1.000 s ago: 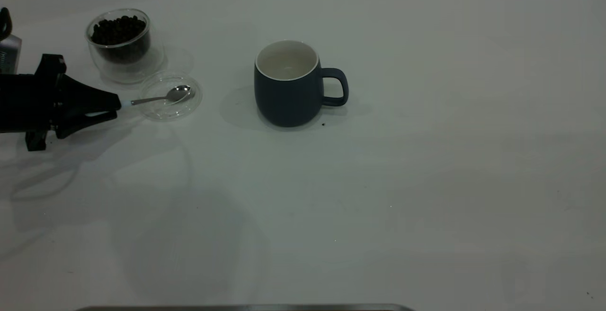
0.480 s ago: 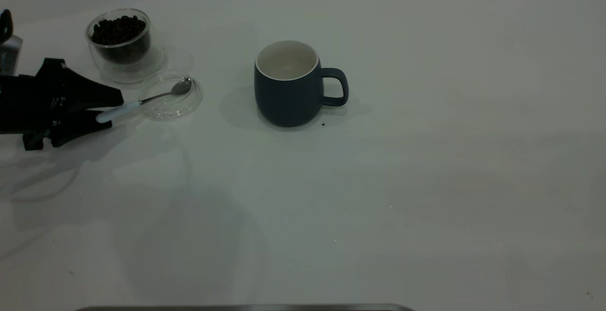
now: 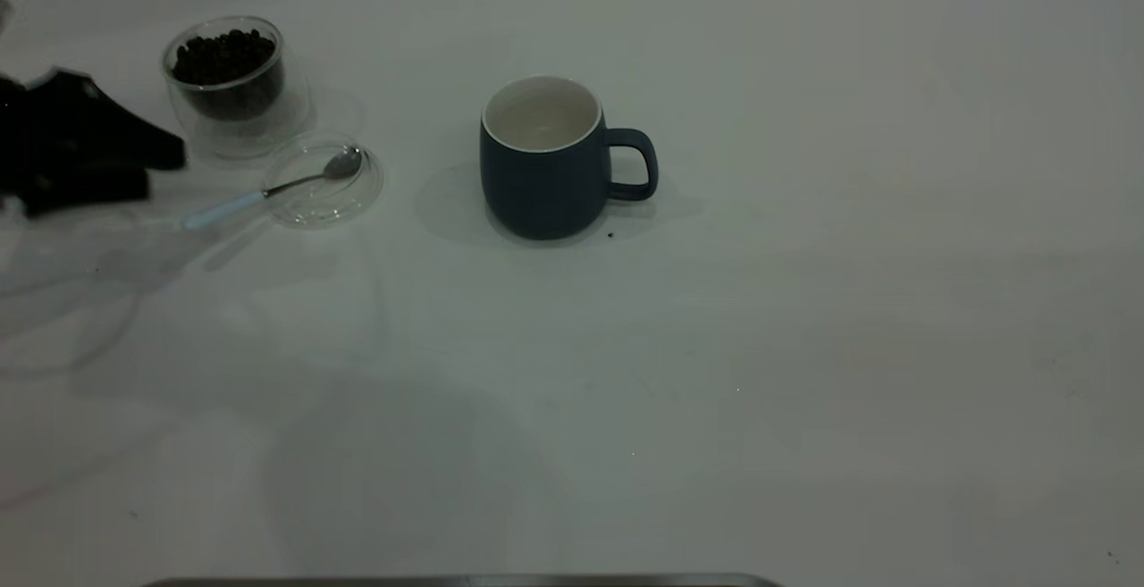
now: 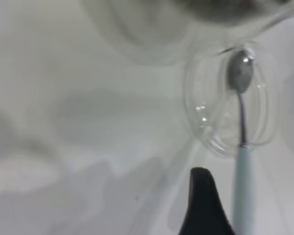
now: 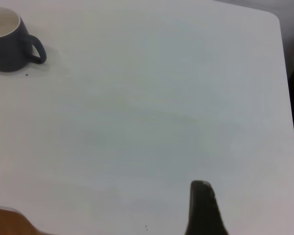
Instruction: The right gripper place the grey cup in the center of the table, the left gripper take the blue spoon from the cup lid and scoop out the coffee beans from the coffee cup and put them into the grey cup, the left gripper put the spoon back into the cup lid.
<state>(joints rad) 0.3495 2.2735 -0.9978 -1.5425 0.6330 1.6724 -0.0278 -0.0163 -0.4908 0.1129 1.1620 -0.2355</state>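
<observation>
One second ago the black left gripper (image 3: pixel 134 171) was pinching the pale blue handle of the small blue spoon (image 3: pixel 268 189). Now it has let go and pulled away from the round clear cup lid (image 3: pixel 357 198), back toward the tabletop's (image 3: pixel 804 346) left edge. It is blurred, so it seems to be moving. It holds nothing, but I cannot tell if its fingers are spread or closed.

The spoon rests with its shiny metal bowl inside the lid, on the side near the small clear glass coffee cup (image 3: pixel 234 87). Its handle sticks out over the lid's rim, away from the rounded dark blue-grey cup (image 3: pixel 545 163), and slants down to the tabletop. The left wrist view shows the same: spoon (image 4: pixel 241 127) bowl in the lid (image 4: pixel 206 112), handle poking out past the rim.

The glass cup stands just beside the lid and is full of dark coffee beans (image 3: pixel 223 55). The grey cup stands well apart from the lid, near the middle of the tabletop, handle pointing away from the lid. I can see no beans inside it.

The spoon is back in the lid, so that step looks done, but the scooping may not have worked.

Only one dark finger of the right gripper (image 5: pixel 203 208) shows, in the right wrist view, far from the grey cup (image 5: pixel 10 39).
</observation>
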